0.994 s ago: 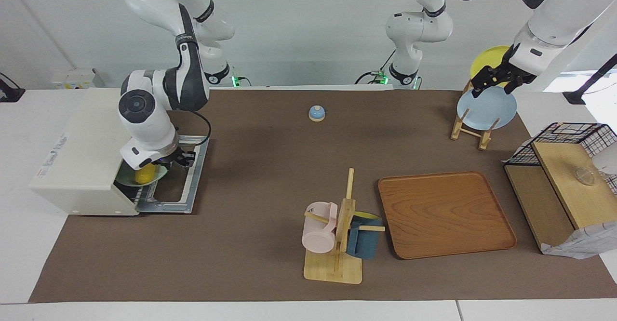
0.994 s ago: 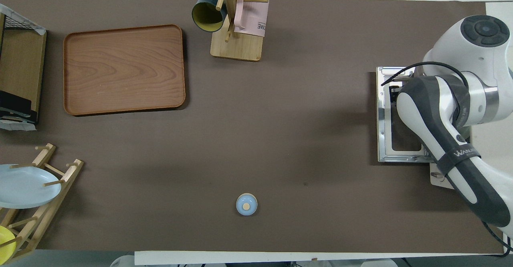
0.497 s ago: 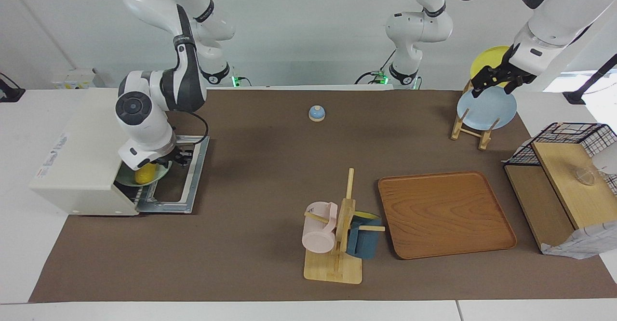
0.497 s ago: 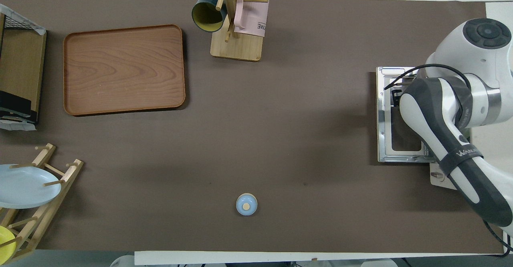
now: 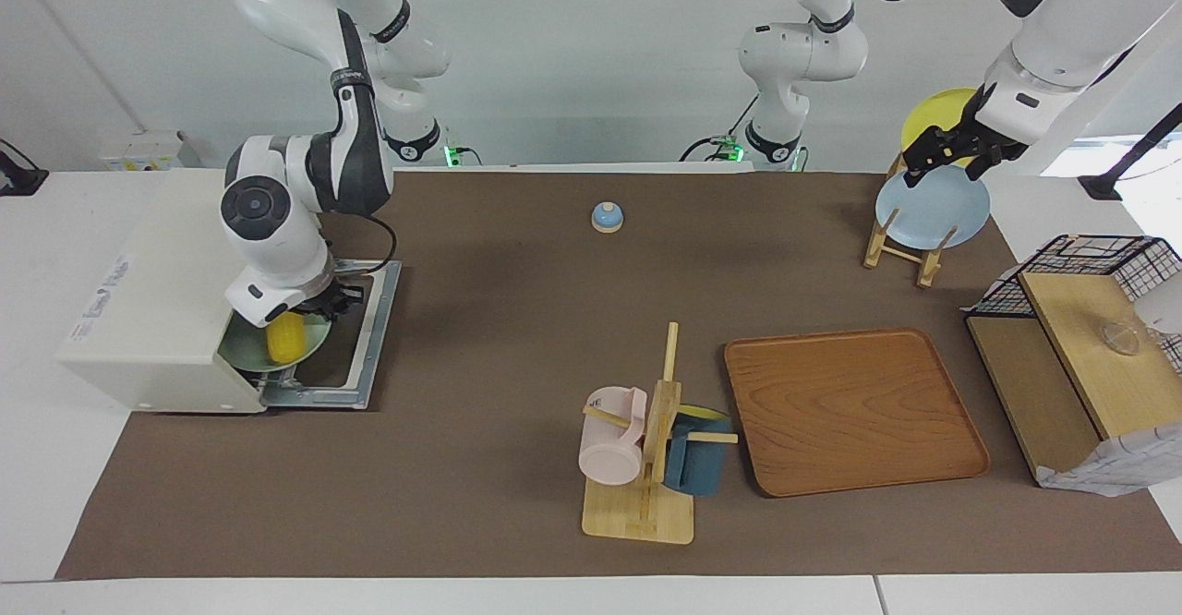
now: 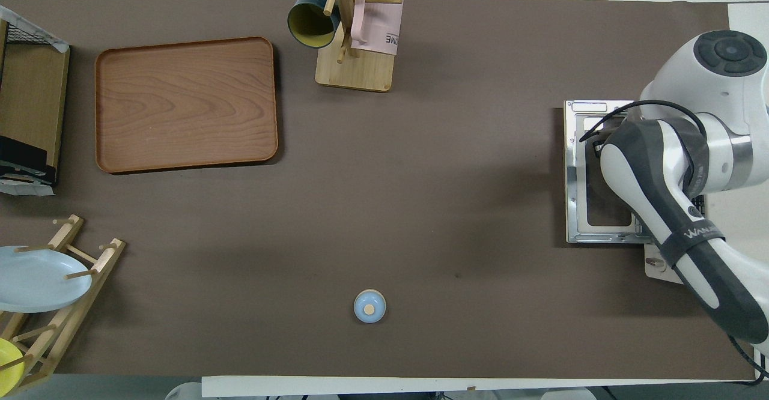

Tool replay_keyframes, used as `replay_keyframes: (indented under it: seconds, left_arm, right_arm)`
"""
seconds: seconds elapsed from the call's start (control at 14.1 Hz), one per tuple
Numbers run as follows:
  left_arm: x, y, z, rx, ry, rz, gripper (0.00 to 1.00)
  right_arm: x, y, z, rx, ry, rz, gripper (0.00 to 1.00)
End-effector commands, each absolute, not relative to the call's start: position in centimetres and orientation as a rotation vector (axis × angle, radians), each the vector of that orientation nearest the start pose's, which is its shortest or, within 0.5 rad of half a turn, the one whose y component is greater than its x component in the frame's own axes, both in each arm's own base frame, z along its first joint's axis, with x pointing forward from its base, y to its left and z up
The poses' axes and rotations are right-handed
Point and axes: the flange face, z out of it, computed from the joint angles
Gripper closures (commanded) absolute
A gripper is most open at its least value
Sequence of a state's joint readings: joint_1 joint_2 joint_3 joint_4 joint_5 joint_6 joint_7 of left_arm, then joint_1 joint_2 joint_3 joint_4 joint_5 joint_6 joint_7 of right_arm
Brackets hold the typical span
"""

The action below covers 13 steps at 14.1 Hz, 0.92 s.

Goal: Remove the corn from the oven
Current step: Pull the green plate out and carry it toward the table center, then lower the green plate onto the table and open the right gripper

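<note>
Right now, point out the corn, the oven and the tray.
corn [image 5: 285, 338], facing view, middle of the cob on its plate.
oven [image 5: 157, 319], facing view, cream top panel.
tray [image 5: 850, 412], facing view, bare wooden floor.

A robotics lab set up as a mock kitchen: two white robot arms [image 5: 305, 172] are mounted at a white table [image 5: 554, 596] covered by a brown mat [image 6: 420, 208], against bare white walls. Near the boxy cream-white toaster oven [image 5: 157, 319], kitchen props are laid out.
</note>
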<state>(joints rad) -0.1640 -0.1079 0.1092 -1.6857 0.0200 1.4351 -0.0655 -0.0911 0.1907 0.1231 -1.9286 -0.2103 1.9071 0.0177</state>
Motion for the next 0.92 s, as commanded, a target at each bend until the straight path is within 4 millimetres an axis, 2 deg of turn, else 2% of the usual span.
replay_keyframes:
  seconds: [0.0, 0.21, 0.5, 0.71, 0.85]
  left_arm:
    - [50.2, -1.7, 62.0, -3.095, -0.026, 0.233, 0.0]
    - [50.2, -2.0, 62.0, -3.094, -0.012, 0.236, 0.0]
    - [50.2, -1.5, 62.0, -3.095, -0.026, 0.236, 0.0]
    - [50.2, -1.5, 61.9, -3.095, -0.028, 0.234, 0.0]
    - [50.1, -1.5, 61.7, -3.094, -0.031, 0.245, 0.0]
  right_arm:
    - [57.9, 6.2, 39.4, -3.327, -0.213, 0.34, 1.0]
    - [58.4, 16.3, 41.4, -3.358, -0.145, 0.293, 1.0]
    - [59.3, 33.1, 42.2, -3.374, 0.008, 0.255, 1.0]
    - [58.4, 41.9, 40.2, -3.25, 0.15, 0.189, 1.0]
    - [57.0, 47.3, 37.1, -3.168, 0.249, 0.114, 1.0]
